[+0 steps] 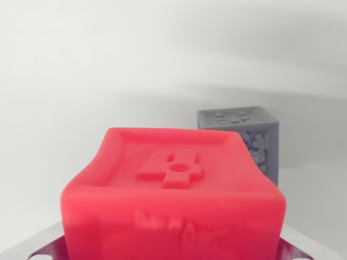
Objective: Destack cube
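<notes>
From the wrist camera I see, at the bottom left corner, a strip of grey metal point(40, 246) with a slot cut in it, running under the big object in front; it looks like part of the gripper hardware, though I cannot say which part. Filling the lower middle of the view is the red cube point(173, 200), very close to the lens and a little blurred along its near edge. Its top face has a raised rim and an embossed cross-like figure with a small round hole in it, and the near side face carries some relief pattern that I cannot make out. To the right of it and further back stands the grey cube point(246, 138), upright on the pale surface point(65, 135), its lower left part hidden behind the red one; its top shows rows of small raised squares and its right side face an ornamental cut-out pattern. I cannot tell whether the two cubes touch. A second sliver of the metal shows at the bottom right. The fingertips are out of view, so I cannot tell how the jaws stand or whether they grip the red cube
</notes>
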You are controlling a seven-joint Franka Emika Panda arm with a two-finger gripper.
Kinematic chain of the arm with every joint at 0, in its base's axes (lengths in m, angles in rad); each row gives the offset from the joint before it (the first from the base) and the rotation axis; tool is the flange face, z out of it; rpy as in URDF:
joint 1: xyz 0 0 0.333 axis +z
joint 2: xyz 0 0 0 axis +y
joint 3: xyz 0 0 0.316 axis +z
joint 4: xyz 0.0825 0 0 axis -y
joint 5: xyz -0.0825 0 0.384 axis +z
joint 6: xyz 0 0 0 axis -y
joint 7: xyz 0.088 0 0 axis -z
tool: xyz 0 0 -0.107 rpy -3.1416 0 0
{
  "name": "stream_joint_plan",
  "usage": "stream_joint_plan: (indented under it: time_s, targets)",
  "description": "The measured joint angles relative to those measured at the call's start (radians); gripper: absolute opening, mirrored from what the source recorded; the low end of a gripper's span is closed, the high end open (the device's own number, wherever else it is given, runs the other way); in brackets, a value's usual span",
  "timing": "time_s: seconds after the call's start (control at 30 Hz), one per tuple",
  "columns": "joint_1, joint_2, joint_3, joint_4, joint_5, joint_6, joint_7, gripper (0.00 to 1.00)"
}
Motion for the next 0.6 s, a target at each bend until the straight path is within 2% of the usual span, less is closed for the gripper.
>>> stream_joint_plan:
  time_s: [0.6]
  targets:
    - [0.059,0.011,0.016,0.000,0.000,0.011,0.150,0.00]
